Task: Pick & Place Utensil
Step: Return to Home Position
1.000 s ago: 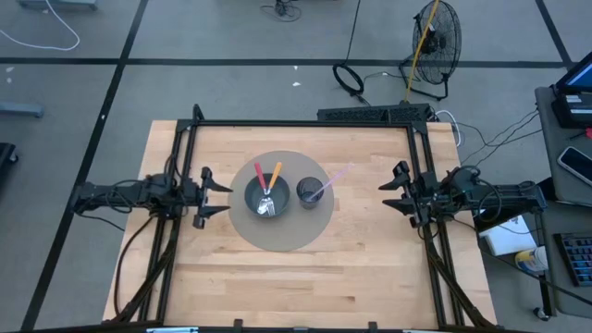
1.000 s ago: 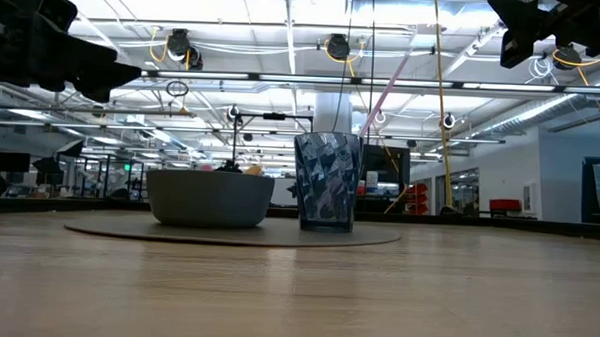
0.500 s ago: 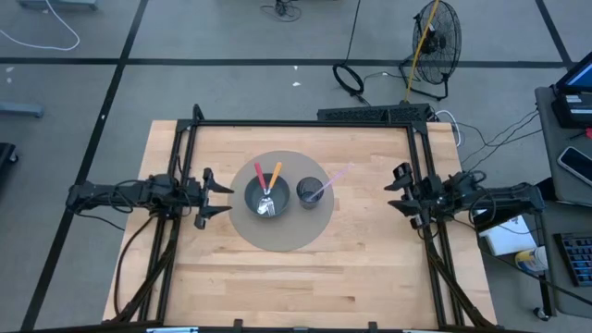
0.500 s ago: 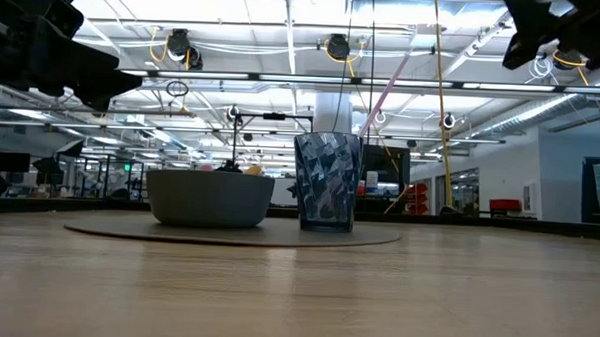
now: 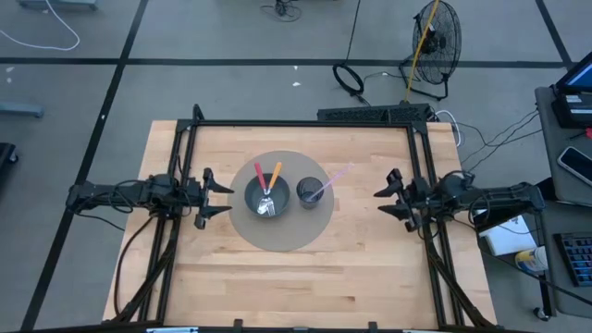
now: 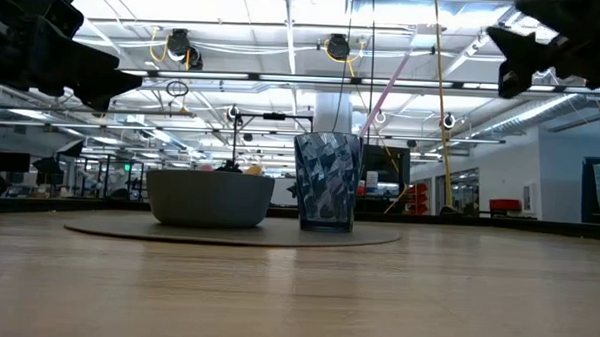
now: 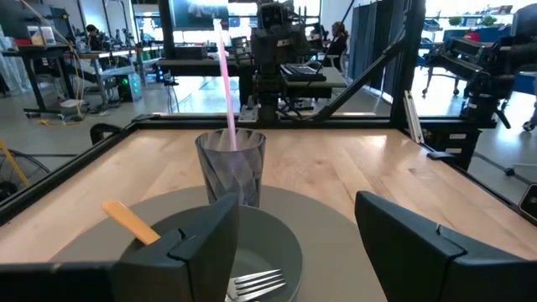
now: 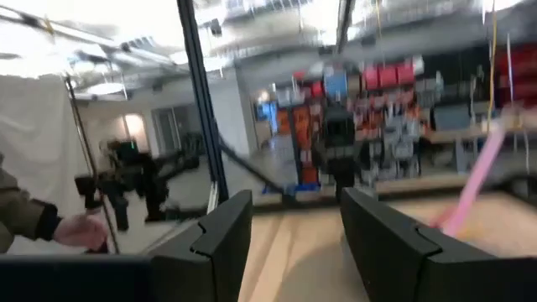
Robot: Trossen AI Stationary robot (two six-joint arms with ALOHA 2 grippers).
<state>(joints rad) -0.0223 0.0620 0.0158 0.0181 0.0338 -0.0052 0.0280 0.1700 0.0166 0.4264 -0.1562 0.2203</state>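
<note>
Spread, the left gripper point(image 5: 228, 200) and right gripper point(image 5: 378, 203) flank the mat point(image 5: 282, 233). Its gray bowl point(image 5: 252, 197) holds 2 forks point(image 5: 266, 204); the blue cup point(image 5: 310, 192), 1 pink straw point(image 5: 338, 175).

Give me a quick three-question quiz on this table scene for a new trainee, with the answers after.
1. True or false: the pink straw stands in the blue cup.
2. Missing word: the left gripper and right gripper, at opposite sides of the table, both have fingers ___.
3. Where is the pink fork? A gray bowl; B blue cup; C right gripper.
Key: 1 true; 2 open; 3 A.
</note>
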